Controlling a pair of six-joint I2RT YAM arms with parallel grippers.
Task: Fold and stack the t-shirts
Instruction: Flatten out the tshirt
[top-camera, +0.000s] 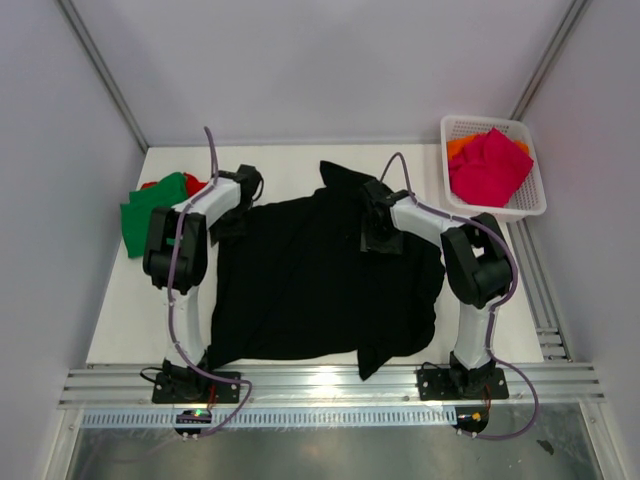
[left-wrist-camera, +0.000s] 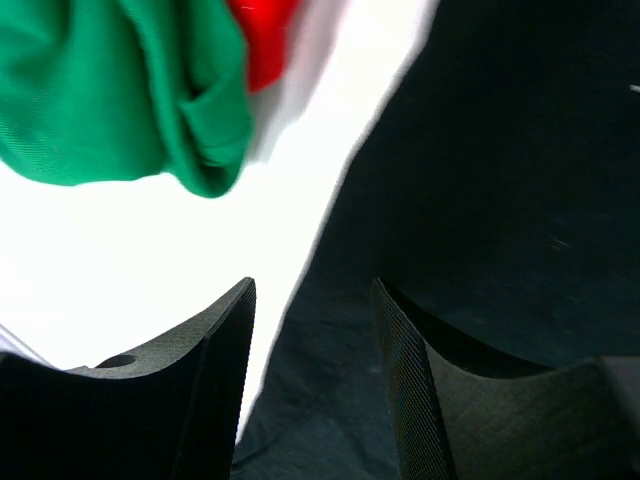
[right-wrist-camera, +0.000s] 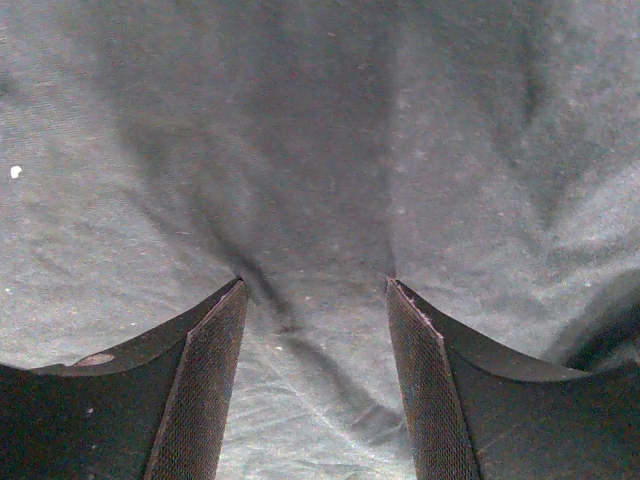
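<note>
At the 10 o'clock corner of the white table (top-camera: 125, 315) lies a crumpled green cotton t-shirt (top-camera: 148, 212), with a red cloth shirt (top-camera: 150, 185) peeping out at its 12 o'clock side. Just to its 3 o'clock, the left gripper (top-camera: 236, 216) hovers at the left edge of the large black cloth t-shirt (top-camera: 320, 285). That shirt lies spread and rumpled over the middle of the table, one corner trailing toward 6 o'clock. The left jaws stand apart and hold nothing, and the shirt's edge runs beneath the gap. The right gripper (top-camera: 378, 236) sits low over the black shirt's upper middle, jaws likewise parted and empty, with a crease of cloth under them. At 2 o'clock a white lattice plastic basket (top-camera: 535, 195) holds a magenta-pink shirt (top-camera: 490, 168) over an orange one (top-camera: 460, 147). The step in hand looks like laying out the black shirt for its first fold. Next, each gripper should come down, pinch an edge and carry it across without dragging the rest
</note>
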